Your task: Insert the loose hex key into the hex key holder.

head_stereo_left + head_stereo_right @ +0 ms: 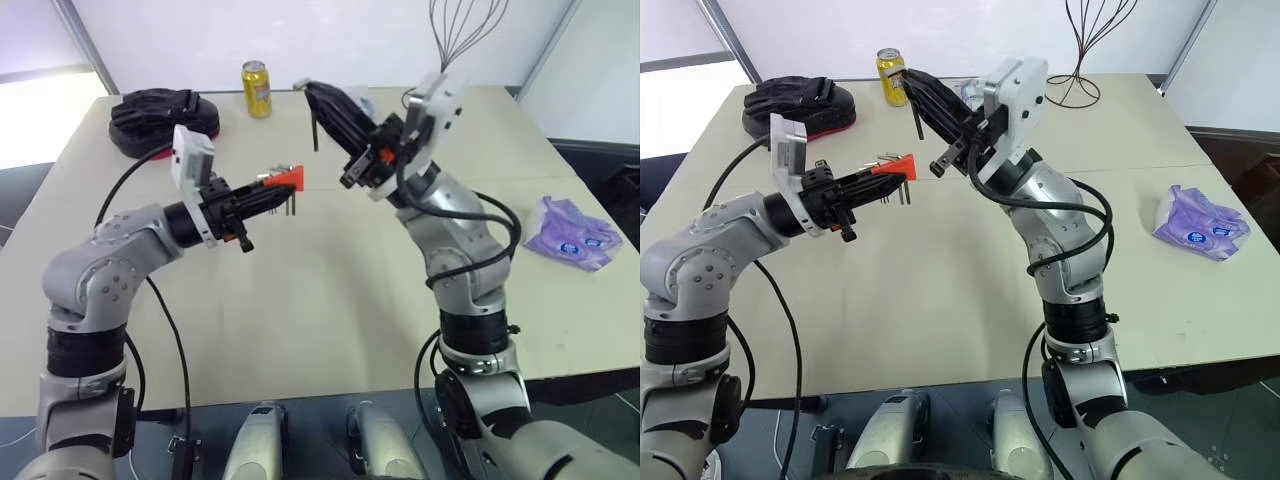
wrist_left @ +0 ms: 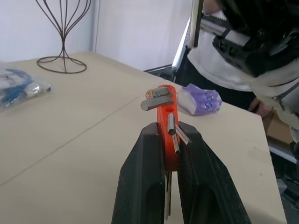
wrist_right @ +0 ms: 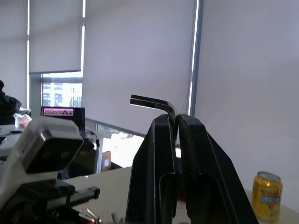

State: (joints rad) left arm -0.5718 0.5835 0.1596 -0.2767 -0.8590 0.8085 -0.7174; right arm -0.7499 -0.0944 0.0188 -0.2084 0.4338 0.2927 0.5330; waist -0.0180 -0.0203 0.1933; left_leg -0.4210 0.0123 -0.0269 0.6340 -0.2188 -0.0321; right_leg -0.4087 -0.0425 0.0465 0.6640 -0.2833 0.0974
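The red-orange hex key holder point(image 1: 285, 178) is held above the table with my left gripper point(image 1: 266, 193) shut on it. Short dark keys stick out of it. In the left wrist view the holder point(image 2: 165, 109) stands up between the two black fingers point(image 2: 145, 154). My right gripper point(image 1: 312, 90) is raised behind and to the right of the holder, shut on the loose hex key point(image 1: 316, 130). One thin arm of the key hangs down from the fingertips, apart from the holder. The right wrist view shows the key's bend point(image 3: 154, 102) poking out past the closed fingers point(image 3: 161, 140).
A yellow can point(image 1: 257, 88) and a black bag point(image 1: 160, 112) sit at the table's far left. A wire stand point(image 1: 1090, 40) is at the far right. A purple packet point(image 1: 575, 235) lies near the right edge. Bare tabletop point(image 1: 330, 290) lies below both grippers.
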